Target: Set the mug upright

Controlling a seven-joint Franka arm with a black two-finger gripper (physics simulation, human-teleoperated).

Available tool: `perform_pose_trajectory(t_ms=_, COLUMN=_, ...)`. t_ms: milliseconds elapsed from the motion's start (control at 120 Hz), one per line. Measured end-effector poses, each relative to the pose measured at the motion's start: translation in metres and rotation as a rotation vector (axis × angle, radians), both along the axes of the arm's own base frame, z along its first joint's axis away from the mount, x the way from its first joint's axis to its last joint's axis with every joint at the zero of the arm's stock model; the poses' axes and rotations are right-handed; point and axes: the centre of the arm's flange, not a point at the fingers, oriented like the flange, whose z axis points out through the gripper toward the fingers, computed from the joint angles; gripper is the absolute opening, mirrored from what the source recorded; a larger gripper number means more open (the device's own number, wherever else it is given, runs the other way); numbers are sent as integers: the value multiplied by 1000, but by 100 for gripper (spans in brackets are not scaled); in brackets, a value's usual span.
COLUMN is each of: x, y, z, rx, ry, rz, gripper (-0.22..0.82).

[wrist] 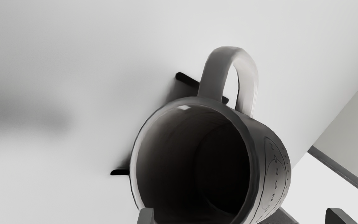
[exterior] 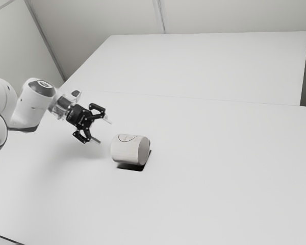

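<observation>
Wrist view: mug (wrist: 272,174) with handle (wrist: 212,74).

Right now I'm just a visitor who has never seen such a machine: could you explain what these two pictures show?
Both are computer-simulated pictures. The machine is a jointed white robot arm ending in a black two-fingered gripper, its version of a hand. The exterior view looks on from beside the arm, which comes in from that view's left. The wrist view is taken from the arm's own hand, so its fingertips appear at the bottom edge. On the white table a mug lies on its side, its open end facing the gripper. Nothing is held: the fingers stand apart.
</observation>
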Motion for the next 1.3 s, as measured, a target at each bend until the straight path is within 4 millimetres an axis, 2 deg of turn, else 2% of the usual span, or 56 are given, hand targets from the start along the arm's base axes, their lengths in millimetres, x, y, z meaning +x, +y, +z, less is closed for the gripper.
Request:
perform_pose_trajectory(t_ms=108, x=-2, y=-8, z=-16, rx=-57, ry=15, rz=32, gripper=60)
perform_pose_trajectory(t_ms=292, x=5, y=-24, z=-33, rx=-134, ry=16, rz=71, gripper=60)
perform_pose_trajectory(t_ms=542, x=15, y=-36, z=-43, rx=-190, ry=0, rz=121, gripper=60)
perform_pose_trajectory(t_ms=575, x=16, y=-38, z=-43, rx=-190, ry=-2, rz=122, gripper=55)
perform_pose_trajectory(t_ms=725, x=19, y=-41, z=-40, rx=-170, ry=-8, rz=106, gripper=15)
perform_pose_trajectory(t_ms=842, x=21, y=-45, z=-35, rx=-157, ry=-16, rz=93, gripper=-1)
perform_pose_trajectory(t_ms=958, x=28, y=-49, z=-26, rx=-146, ry=-35, rz=78, gripper=-9)
perform_pose_trajectory(t_ms=1142, x=32, y=-57, z=-19, rx=-124, ry=-52, rz=67, gripper=-15)
perform_pose_trajectory(t_ms=1175, x=33, y=-60, z=-11, rx=-105, ry=-62, rz=50, gripper=-15)
perform_pose_trajectory(t_ms=1300, x=35, y=-80, z=36, rx=78, ry=-128, rz=-111, gripper=-16)
